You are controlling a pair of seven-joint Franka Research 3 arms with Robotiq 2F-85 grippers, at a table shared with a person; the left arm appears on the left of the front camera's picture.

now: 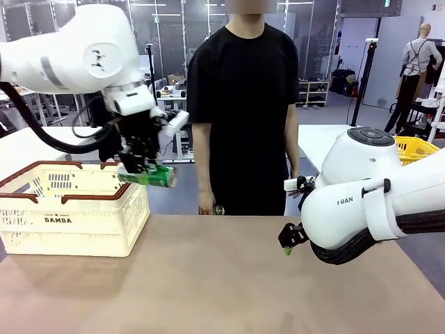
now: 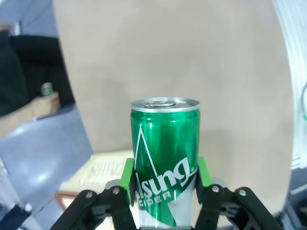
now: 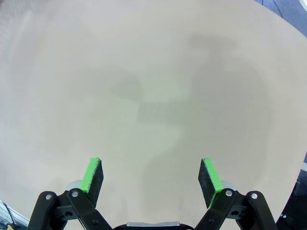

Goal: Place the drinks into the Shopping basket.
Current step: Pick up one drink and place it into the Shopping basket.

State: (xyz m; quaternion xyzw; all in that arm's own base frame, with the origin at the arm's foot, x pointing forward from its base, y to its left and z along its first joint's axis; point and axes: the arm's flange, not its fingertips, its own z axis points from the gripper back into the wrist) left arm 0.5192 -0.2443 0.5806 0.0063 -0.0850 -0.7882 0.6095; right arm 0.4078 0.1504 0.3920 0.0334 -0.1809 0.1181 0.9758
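My left gripper (image 1: 141,165) is shut on a green drink can (image 1: 151,176) with white lettering, carried lying sideways in the air above the right end of the Shopping basket (image 1: 69,223). The left wrist view shows the green pads (image 2: 128,176) clamping the can (image 2: 165,148) on both sides, with the basket's cream wall (image 2: 98,171) below. A second can (image 1: 218,209) with a silver top sits in the person's hand at the table's far edge, also seen as a small can (image 2: 46,89). My right gripper (image 1: 288,243) hangs open and holds nothing over bare table (image 3: 152,175).
The person stands at the far side, hands (image 1: 207,206) low at the table's edge. The tan table (image 1: 229,278) stretches bare between basket and right arm. A yellow mesh basket (image 1: 417,147) sits on another table at far right.
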